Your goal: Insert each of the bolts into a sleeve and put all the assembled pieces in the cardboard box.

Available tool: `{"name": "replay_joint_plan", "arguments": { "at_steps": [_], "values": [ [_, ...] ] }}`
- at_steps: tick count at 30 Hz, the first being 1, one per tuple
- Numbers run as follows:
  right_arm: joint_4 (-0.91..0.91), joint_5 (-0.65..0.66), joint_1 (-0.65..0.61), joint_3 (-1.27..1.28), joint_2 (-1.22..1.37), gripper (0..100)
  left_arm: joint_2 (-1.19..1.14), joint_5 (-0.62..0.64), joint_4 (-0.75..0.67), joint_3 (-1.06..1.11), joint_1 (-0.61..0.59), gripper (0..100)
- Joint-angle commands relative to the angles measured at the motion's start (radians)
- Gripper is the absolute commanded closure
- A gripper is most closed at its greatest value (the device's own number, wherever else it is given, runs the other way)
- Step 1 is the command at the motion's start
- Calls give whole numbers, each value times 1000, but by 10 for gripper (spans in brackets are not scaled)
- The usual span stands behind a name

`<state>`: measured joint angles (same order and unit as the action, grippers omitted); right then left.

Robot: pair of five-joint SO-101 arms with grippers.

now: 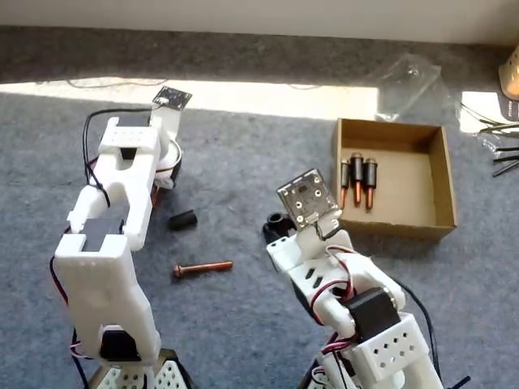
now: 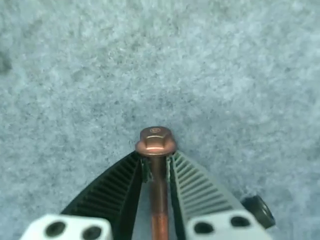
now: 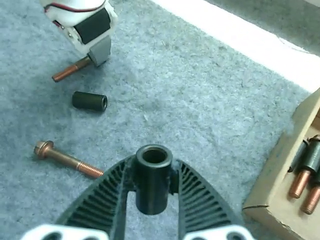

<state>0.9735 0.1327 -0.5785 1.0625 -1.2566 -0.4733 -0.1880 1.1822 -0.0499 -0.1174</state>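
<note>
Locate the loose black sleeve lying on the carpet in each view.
High view: loose sleeve on the carpet, above the loose bolt.
Left wrist view: probably the loose sleeve, a dark cylinder beside the left gripper, which clamps the held bolt.
Right wrist view: loose sleeve between the loose bolt and the held bolt.
Shared landmark: the held bolt in both wrist views; the loose bolt elsewhere.

Cardboard box (image 1: 397, 229) holds three assembled pieces (image 1: 357, 180); a copper bolt (image 1: 203, 268) and black sleeve (image 1: 183, 219) lie outside.

We log grey carpeted bench (image 1: 243, 162); on it: loose copper bolt (image 1: 202, 268), black sleeve (image 1: 183, 219), open cardboard box (image 1: 397, 229), clear plastic bag (image 1: 409, 81).
</note>
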Motion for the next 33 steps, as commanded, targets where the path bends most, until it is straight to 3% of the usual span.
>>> {"name": "replay_joint_plan", "arguments": {
  "at_steps": [1, 11, 16, 20, 27, 33],
  "values": [
    [-42, -11, -13, 8, 4, 994, 16, -9, 58, -79, 2, 995],
    [-42, -6, -8, 44, 4, 994, -136, -12, 69, -156, 1, 995],
    [-42, -6, -7, 45, 4, 994, -245, -12, 196, -334, -1, 987],
    [-42, -6, -7, 45, 4, 994, -309, -9, 262, -440, -27, 906],
    [-42, -6, -7, 45, 4, 994, -341, -6, 264, -487, -30, 997],
    [-42, -6, -7, 47, 4, 994, -341, -6, 265, -484, -30, 994]
  ]
}}
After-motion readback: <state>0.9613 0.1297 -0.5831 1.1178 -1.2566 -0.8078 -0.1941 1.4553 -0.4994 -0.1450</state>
